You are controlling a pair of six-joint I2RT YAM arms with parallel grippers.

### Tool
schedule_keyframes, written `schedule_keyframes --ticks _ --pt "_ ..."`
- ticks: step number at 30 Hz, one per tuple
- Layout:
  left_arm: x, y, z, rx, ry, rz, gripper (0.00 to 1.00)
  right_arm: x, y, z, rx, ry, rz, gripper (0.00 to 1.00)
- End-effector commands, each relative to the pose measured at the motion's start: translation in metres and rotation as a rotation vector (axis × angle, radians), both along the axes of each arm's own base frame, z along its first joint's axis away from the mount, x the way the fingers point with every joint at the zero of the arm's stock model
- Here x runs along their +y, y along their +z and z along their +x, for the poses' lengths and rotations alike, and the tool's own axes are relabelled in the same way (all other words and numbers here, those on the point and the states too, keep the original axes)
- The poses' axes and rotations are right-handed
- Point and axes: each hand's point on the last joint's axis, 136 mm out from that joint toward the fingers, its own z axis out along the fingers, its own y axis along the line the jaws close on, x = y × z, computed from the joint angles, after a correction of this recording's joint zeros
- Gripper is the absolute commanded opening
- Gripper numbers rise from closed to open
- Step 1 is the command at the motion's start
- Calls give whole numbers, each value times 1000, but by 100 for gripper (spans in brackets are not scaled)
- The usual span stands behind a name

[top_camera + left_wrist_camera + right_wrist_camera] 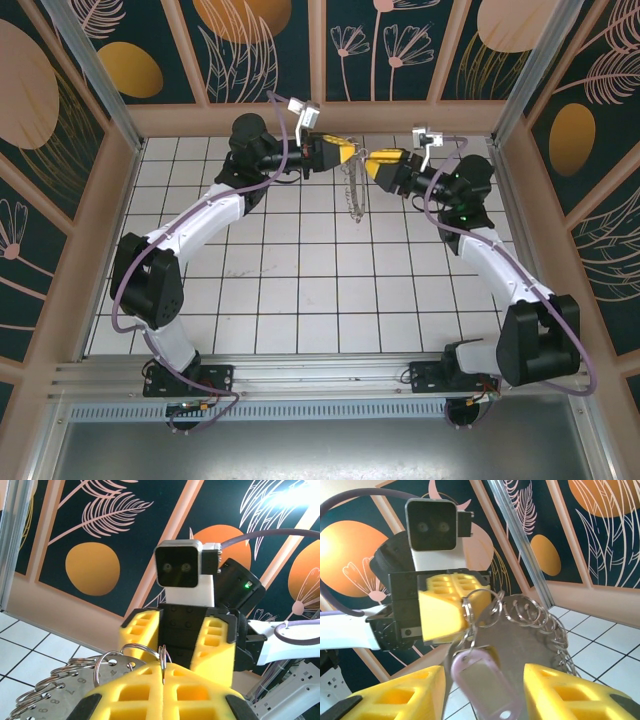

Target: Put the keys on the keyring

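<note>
Both arms meet in the air at the back of the table. My left gripper is shut on a small split ring at the rim of the keyring, which hangs below it. In the right wrist view the keyring is a flat metal piece fringed with several small rings. The lilac key tag dangles from linked rings beside the left gripper. It hangs between the spread fingers of my right gripper, touching neither.
The white tiled floor lies well below both grippers. Patterned walls close the back and sides, with a metal post close by. The right gripper faces the left one head on.
</note>
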Motion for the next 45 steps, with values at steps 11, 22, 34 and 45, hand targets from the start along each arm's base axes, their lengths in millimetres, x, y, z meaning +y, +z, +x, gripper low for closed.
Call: schedule_keyframes --ticks 11,22,34,45 --pt "-5 19 -14 -60 -45 -25 0 6 23 1 -93 29 5 19" --pt "-6 21 -6 -56 -10 -36 0 10 3 -10 -59 69 -20 0" --pt "-6 23 -7 -56 -10 -44 0 18 -15 -22 -30 81 -43 0" --pt "-8 17 -10 -47 -34 -32 0 -6 20 -20 -110 29 -44 32"
